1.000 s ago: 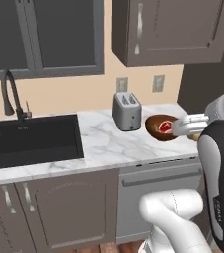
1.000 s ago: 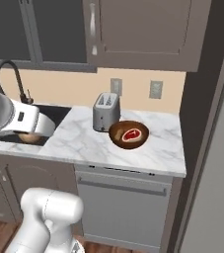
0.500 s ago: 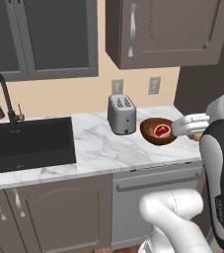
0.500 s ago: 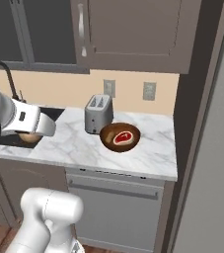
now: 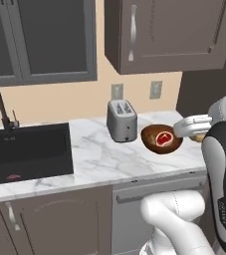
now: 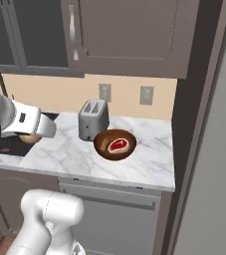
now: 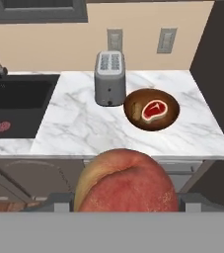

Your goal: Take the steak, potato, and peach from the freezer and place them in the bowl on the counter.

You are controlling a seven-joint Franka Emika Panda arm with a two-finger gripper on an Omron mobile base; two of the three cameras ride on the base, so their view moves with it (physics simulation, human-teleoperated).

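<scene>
Left base view, bowl: we see the bowl (image 5: 162,138) on the far right part of the counter (image 5: 99,159), just right of the toaster (image 5: 122,120), where the arm can reach it from the freezer side.
Left base view, steak: the steak (image 5: 164,138) lies flat inside the bowl, so we judge that two of the three items, the steak and the potato, are delivered.
Left base view, hand: the gripper (image 5: 200,136) sits to the right of the bowl, its white hand pointing toward it; a tan-orange lump shows at its tip, too small for us to name from here.
Right base view, layout: from this side the bowl (image 6: 115,144) is in mid-counter with the steak (image 6: 117,145) face up, and the grey freezer wall (image 6: 209,149) rises at the near right, close to the drop spot.
Right base view, sink: the black sink (image 6: 7,144) lies far left, behind the arm.
Hand view, grip: we find the gripper (image 7: 126,203) clenched on the peach (image 7: 126,190), the fruit bulging between the finger tips (image 7: 59,201), held firmly for the carry.
Hand view, aim: the bowl (image 7: 152,109) lies ahead and well apart, so we judge the peach is in transit toward it.
Hand view, potato: a dim tan lump, likely the potato, shows in the bowl just left of the steak.
</scene>
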